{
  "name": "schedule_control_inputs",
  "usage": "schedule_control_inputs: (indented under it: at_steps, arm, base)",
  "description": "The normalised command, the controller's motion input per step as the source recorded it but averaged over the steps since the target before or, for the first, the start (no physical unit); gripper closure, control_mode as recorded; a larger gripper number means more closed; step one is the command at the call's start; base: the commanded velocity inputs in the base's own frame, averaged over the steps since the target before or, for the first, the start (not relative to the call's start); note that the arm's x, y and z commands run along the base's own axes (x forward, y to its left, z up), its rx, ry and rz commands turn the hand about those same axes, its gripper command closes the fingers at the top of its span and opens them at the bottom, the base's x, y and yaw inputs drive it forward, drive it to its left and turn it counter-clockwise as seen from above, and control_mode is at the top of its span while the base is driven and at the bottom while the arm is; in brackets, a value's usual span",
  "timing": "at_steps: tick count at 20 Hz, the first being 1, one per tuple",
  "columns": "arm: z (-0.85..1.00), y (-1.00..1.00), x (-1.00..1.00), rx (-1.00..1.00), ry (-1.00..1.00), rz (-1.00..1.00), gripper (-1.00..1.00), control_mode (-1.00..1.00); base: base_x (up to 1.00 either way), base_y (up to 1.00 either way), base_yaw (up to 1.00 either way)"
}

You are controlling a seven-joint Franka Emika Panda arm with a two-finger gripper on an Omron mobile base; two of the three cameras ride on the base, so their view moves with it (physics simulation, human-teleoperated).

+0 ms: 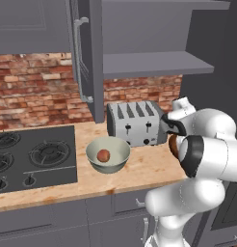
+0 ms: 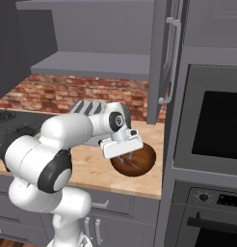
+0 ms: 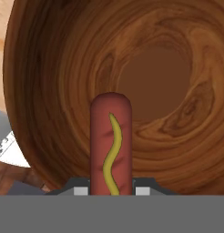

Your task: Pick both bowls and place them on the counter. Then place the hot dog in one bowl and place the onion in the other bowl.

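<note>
My gripper [image 2: 126, 157] hangs just over the dark reddish-brown bowl [image 2: 141, 161], its fingers reaching down into it. In the hand view the gripper [image 3: 111, 190] is shut on the hot dog [image 3: 110, 141], a reddish sausage with a yellow mustard line, pointing into the wood-grained bowl [image 3: 168, 68]. That bowl [image 1: 173, 144] stands on the counter [image 1: 144, 166] right of the toaster, mostly hidden by my arm. The pale grey-green bowl [image 1: 108, 154] sits on the counter beside the stove, and the onion [image 1: 103, 155] lies inside it.
A silver toaster [image 1: 136, 123] stands at the back between the two bowls. The black stove top [image 1: 33, 154] is on the left. An open cabinet door [image 2: 164, 58] hangs above the brown bowl, and a built-in oven [image 2: 212, 125] closes the right side.
</note>
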Motion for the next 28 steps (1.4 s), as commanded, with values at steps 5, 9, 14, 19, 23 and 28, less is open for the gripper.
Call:
schedule_control_inputs:
  at_steps: [5, 9, 14, 19, 23, 28]
  arm:
    - [-0.16, 0.01, 0.08, 0.0, 0.01, 0.0, 1.0, -1.0]
    - [-0.11, 0.0, 0.05, 0.0, 0.0, 0.0, 1.0, -1.0]
    - [-0.06, 0.0, 0.08, 0.0, 0.0, 0.0, 1.0, -1.0]
    - [-0.09, 0.0, 0.16, 0.0, 0.01, 0.0, 1.0, -1.0]
    - [-0.07, 0.0, 0.17, 0.0, 0.01, 0.01, 1.0, -1.0]
    - [-0.05, 0.0, 0.11, 0.0, 0.0, 0.01, 1.0, -1.0]
  base:
    - [0.0, 0.0, 0.0]
    - [0.0, 0.0, 0.0]
    - [0.0, 0.0, 0.0]
    - [0.0, 0.0, 0.0]
    - [0.0, 0.0, 0.0]
    - [0.0, 0.0, 0.0]
